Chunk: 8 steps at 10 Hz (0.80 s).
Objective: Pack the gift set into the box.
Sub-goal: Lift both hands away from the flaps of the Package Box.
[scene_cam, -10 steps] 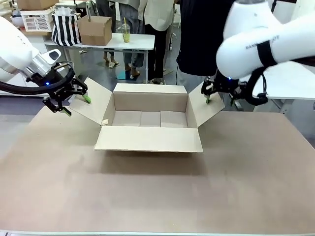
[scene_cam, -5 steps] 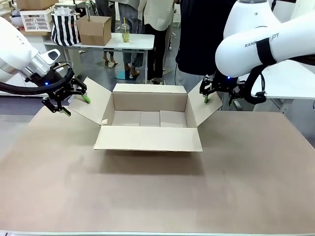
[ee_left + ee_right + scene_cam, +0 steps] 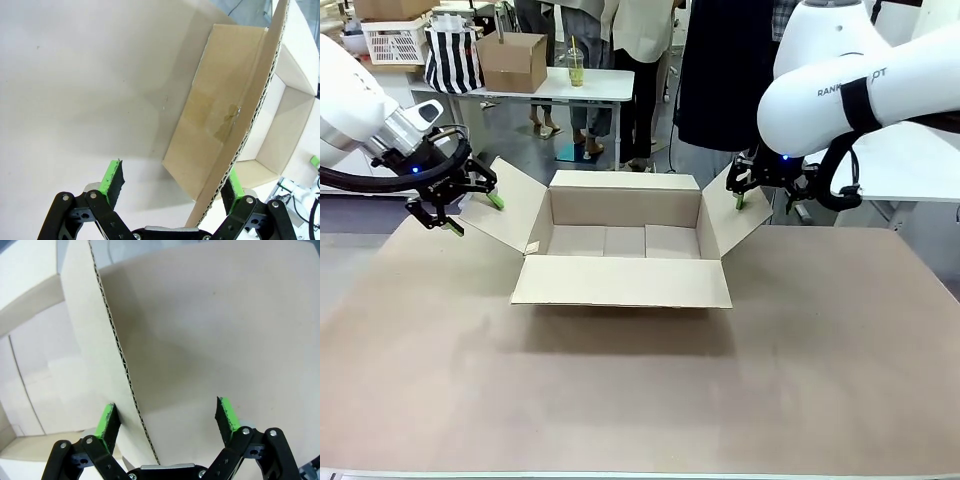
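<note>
Brown counter point(image 3: 620, 400), box point(image 3: 625, 242) centred, empty, top open, long axis left-right; left claw point(image 3: 476, 214) spread astride left flap point(image 3: 508, 205) edge; right claw point(image 3: 167, 412) spread astride right flap point(image 3: 732, 225), seemingly without contact.

Site: robotics lab in an open shared room.
A white robot left arm point(image 3: 360, 110) and right arm point(image 3: 850, 80) flank a brown-topped desk point(image 3: 640, 400), with bare grey floor point(image 3: 520, 150) beyond. Behind stands a white desk point(image 3: 605, 90) carrying a small cardboard box point(image 3: 512, 60), a striped bag point(image 3: 453, 55) and a drink cup point(image 3: 577, 68). A white basket point(image 3: 395, 42) is nearby, and people point(image 3: 620, 40) stand around.
</note>
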{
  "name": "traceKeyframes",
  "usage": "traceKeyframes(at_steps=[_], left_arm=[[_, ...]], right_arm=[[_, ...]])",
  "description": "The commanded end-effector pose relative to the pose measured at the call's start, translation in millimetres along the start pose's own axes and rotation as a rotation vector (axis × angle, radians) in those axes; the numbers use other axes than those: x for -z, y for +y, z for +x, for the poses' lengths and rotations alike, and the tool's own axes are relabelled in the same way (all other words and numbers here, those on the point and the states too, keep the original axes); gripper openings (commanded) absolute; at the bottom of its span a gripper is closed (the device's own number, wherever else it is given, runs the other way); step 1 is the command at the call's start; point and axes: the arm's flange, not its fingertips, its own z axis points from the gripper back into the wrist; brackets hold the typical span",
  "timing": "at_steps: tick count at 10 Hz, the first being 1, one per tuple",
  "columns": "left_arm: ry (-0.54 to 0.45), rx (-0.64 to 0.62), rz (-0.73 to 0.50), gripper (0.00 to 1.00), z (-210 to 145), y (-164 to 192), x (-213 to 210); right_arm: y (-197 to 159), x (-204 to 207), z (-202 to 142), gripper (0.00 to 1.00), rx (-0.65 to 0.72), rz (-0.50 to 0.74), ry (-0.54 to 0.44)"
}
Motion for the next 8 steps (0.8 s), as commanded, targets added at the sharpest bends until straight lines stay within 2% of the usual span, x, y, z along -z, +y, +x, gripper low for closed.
traceKeyframes(at_steps=[1,8], left_arm=[[-0.006,-0.009,0.015,1.0,-2.3,-0.2,-2.0],[-0.006,-0.009,0.015,1.0,-2.3,-0.2,-2.0]], right_arm=[[3.2,-1.2,2.7,1.0,0.027,-0.027,-0.012],[3.2,-1.2,2.7,1.0,0.027,-0.027,-0.012]])
